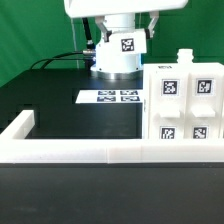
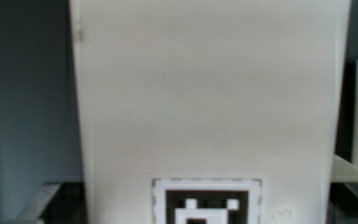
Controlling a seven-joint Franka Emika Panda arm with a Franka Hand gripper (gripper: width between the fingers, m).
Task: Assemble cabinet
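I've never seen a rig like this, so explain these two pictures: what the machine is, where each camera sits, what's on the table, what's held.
The machine is one robot arm with a two-finger gripper, building a cabinet. The exterior view is from a camera off the arm, looking over a black table with a low white rim. On it lie the flat marker board, no furniture part, and, at the exterior view's right, the white cabinet body with square tags. The wrist view is from a camera on the wrist: a white tagged panel fills it. It seems held, but the fingers are not clearly shown.
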